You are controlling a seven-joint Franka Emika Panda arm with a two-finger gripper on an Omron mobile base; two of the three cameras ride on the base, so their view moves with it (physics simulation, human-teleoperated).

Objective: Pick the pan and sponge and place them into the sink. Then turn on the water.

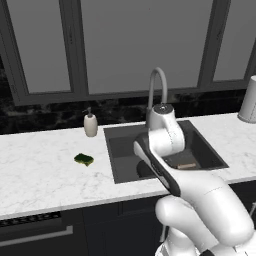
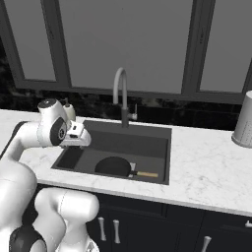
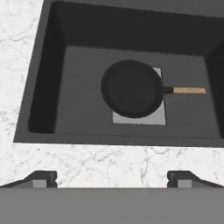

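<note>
One item, the round black frying pan (image 3: 132, 89), lies in the dark grey sink (image 3: 43, 105); the green-and-yellow sponge (image 1: 84, 159) waits on the marble bench (image 1: 40, 175). The hand (image 3: 112, 178), open and empty, risks nudging it away.

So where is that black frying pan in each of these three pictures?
Left base view: the pan lies low in the sink, mostly hidden by the arm; its handle shows to the right.
Right base view: on the sink floor, front centre, handle pointing right.
Hand view: centre, over the lighter square.
Shared landmark: the sink's dark basin.
</note>
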